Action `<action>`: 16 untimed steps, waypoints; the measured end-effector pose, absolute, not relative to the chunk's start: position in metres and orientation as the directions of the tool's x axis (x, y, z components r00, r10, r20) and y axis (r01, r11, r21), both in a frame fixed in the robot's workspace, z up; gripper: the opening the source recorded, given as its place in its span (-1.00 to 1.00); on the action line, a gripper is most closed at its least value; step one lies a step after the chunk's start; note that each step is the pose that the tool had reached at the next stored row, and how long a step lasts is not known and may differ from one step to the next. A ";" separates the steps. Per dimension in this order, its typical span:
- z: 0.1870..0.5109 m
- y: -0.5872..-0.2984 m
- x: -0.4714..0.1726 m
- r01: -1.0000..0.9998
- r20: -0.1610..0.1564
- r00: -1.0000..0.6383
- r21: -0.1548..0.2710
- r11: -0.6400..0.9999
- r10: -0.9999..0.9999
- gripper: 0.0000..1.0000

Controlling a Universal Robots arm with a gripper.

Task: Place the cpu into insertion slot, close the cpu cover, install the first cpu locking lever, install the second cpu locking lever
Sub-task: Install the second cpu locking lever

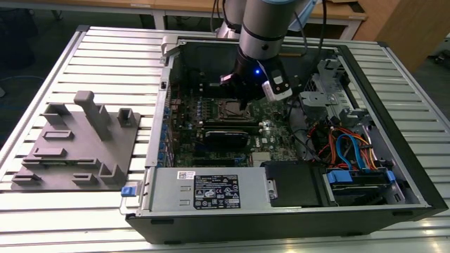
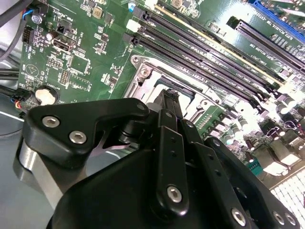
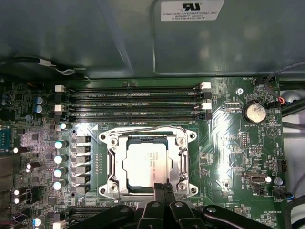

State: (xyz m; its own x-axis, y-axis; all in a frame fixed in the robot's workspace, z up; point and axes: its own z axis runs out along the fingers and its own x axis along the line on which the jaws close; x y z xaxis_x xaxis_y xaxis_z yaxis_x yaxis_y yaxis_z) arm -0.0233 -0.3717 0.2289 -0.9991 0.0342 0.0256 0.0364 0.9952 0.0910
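Note:
In the first wrist view the cpu (image 3: 147,164) lies flat in the insertion slot (image 3: 106,139), its silver-grey top showing through the window of the cpu cover (image 3: 114,164), which lies down over it. A thin wire lever (image 3: 143,129) runs along the socket edge nearest the memory slots. My gripper (image 3: 164,190) is shut, its black fingertips pressed together at the socket edge opposite that lever, with nothing visible between them. In the exterior view the gripper (image 1: 243,103) hangs inside the open computer case over the socket (image 1: 226,108). The second wrist view has the fingers (image 2: 172,107) reaching to the socket frame (image 2: 143,76).
Long black memory slots (image 3: 133,101) run beside the socket, with capacitors (image 3: 59,157) on another side and a coin battery (image 3: 254,113) beyond. The case wall (image 1: 168,105), a grey power supply box (image 1: 207,191) and cable bundles (image 1: 344,147) surround the board. A grey fixture (image 1: 77,142) sits outside the case.

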 end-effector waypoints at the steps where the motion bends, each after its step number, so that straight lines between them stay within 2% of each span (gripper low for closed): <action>1: 0.229 -0.372 -0.023 0.036 0.025 -0.999 0.091 0.995 0.034 -0.80; 11: 0.229 -0.383 -0.023 0.036 0.027 -0.999 0.095 0.995 0.034 -0.80; 16: 0.229 -0.388 -0.023 0.038 0.042 -0.999 0.109 0.993 0.034 -0.80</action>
State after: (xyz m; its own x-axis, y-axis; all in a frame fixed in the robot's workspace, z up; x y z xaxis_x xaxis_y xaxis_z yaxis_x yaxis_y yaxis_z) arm -0.0233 -0.3877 0.2289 -0.9985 0.0336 0.0422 0.0380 0.9933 0.1094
